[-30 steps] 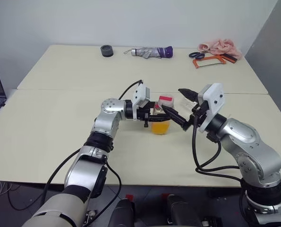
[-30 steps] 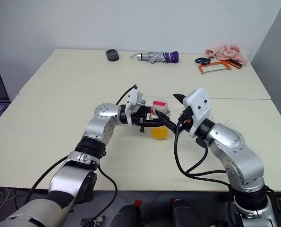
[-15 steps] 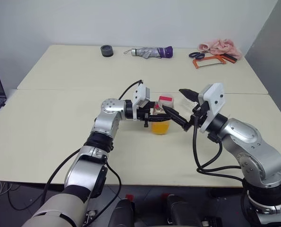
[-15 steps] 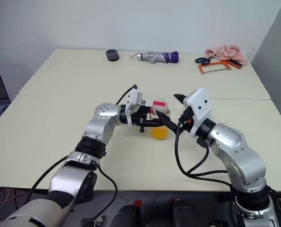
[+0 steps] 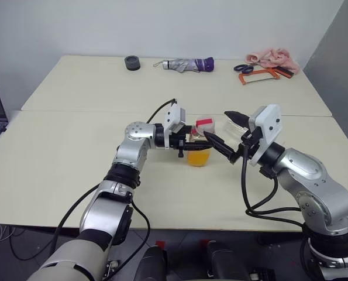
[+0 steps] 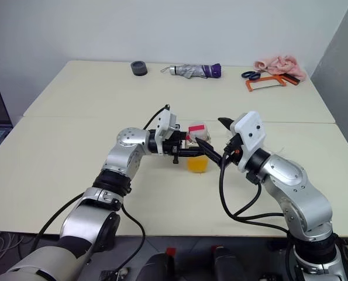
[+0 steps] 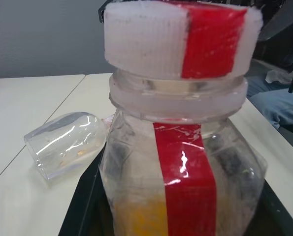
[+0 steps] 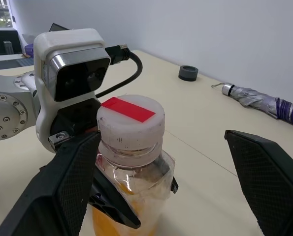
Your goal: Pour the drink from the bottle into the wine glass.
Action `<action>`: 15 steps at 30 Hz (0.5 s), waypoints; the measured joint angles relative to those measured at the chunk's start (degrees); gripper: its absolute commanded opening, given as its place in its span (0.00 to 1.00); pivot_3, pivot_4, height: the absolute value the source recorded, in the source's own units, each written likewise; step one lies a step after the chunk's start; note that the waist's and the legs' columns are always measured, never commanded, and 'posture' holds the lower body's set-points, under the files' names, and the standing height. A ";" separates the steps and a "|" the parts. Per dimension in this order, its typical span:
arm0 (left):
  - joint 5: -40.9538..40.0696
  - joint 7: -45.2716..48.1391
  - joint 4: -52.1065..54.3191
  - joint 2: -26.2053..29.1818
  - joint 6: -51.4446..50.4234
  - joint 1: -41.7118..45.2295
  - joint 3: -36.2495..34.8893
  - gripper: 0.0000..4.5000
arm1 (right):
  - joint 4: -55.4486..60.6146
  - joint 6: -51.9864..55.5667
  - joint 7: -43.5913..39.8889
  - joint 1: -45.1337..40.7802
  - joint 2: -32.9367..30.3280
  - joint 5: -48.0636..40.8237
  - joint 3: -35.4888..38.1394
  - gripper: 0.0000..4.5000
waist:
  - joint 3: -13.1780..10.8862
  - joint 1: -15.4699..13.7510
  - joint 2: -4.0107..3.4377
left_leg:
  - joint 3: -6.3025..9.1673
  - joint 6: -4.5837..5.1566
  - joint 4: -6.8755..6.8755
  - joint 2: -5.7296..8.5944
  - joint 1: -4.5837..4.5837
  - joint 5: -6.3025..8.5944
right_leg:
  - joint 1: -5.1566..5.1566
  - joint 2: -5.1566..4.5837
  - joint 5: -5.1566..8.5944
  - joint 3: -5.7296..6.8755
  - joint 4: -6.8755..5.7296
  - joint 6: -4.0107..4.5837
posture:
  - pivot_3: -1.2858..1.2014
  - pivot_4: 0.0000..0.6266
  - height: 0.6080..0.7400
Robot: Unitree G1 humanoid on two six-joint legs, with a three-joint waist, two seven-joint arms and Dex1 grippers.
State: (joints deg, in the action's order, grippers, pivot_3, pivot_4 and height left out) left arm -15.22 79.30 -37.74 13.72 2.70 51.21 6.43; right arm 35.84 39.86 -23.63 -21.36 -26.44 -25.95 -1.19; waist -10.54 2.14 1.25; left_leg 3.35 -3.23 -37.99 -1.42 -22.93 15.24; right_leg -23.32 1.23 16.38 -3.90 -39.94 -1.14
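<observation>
From the head, a cream table (image 5: 74, 170) under a pale wall carries the bottle (image 5: 199, 144), pinched by the left gripper (image 5: 192, 140). The right gripper (image 5: 221, 133) is spread beside it.

Left wrist: a red stripe label (image 7: 185, 172), no writing; the wine glass (image 7: 67, 142) lies toppled.

Right wrist: the drink (image 8: 112, 216) sits low.

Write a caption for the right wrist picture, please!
Left gripper holds the capped bottle of orange drink; the right gripper's open fingers flank it.
</observation>
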 measured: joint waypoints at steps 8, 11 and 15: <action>0.00 0.09 0.00 -0.02 0.11 0.00 0.00 0.38 | 0.32 0.73 -0.02 0.02 0.00 -0.84 0.20 0.95 | 0.00 0.00 0.00 | 0.00 0.00 0.00 0.00 0.00 0.00 | 0.00 0.00 0.00 0.00 0.00 0.00 | 0.52 0.24 1.00; 0.00 0.08 0.00 -0.02 0.12 0.00 0.00 0.38 | 0.46 1.17 -0.13 0.01 0.00 -2.35 0.48 0.95 | 0.00 0.00 0.00 | 0.00 0.00 0.00 0.00 0.00 0.00 | 0.00 0.00 0.00 0.00 0.00 0.00 | 0.52 0.24 1.00; 0.00 0.07 0.00 -0.08 0.12 0.00 0.00 0.38 | 0.51 1.87 -0.39 0.01 -0.05 -3.42 0.50 0.95 | 0.00 0.00 0.00 | 0.00 0.00 0.00 0.00 0.00 0.00 | 0.00 0.00 0.00 0.00 0.00 0.00 | 0.52 0.24 1.00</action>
State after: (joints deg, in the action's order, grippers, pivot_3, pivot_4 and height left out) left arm -15.22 79.37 -37.73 13.63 2.82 51.21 6.43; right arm 36.34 41.74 -24.03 -21.34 -26.49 -29.37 -0.69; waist -10.54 2.14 1.25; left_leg 3.34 -3.23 -37.99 -1.42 -22.93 15.24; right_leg -23.32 1.23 16.38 -3.91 -39.94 -1.14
